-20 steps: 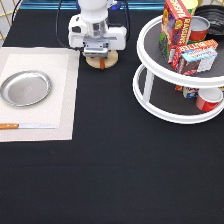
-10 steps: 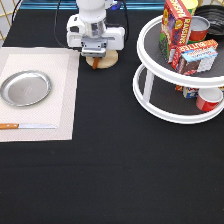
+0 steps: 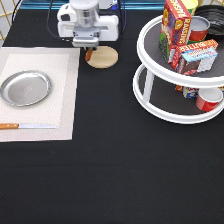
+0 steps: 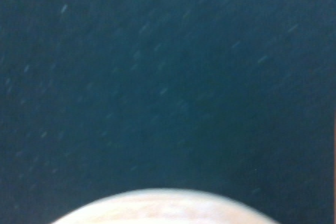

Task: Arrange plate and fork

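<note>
The silver plate (image 3: 25, 88) lies on the pale placemat (image 3: 55, 75) at the exterior view's left. My gripper (image 3: 89, 48) hangs at the exterior view's top, just left of the round wooden coaster (image 3: 103, 57). A short brown wooden handle, the fork (image 3: 89, 54), sticks out below the hand and is held in it; its tines are hidden. The wrist view shows black table and the coaster's pale edge (image 4: 161, 210).
A wooden-handled knife (image 3: 27, 126) lies along the placemat's lower edge. A white two-tier turntable (image 3: 175, 107) with boxes and cans stands at the exterior view's right. Black tablecloth (image 3: 110, 170) covers the table.
My gripper has moved left off the coaster, and the brown handle has gone with it. The coaster now shows almost whole.
</note>
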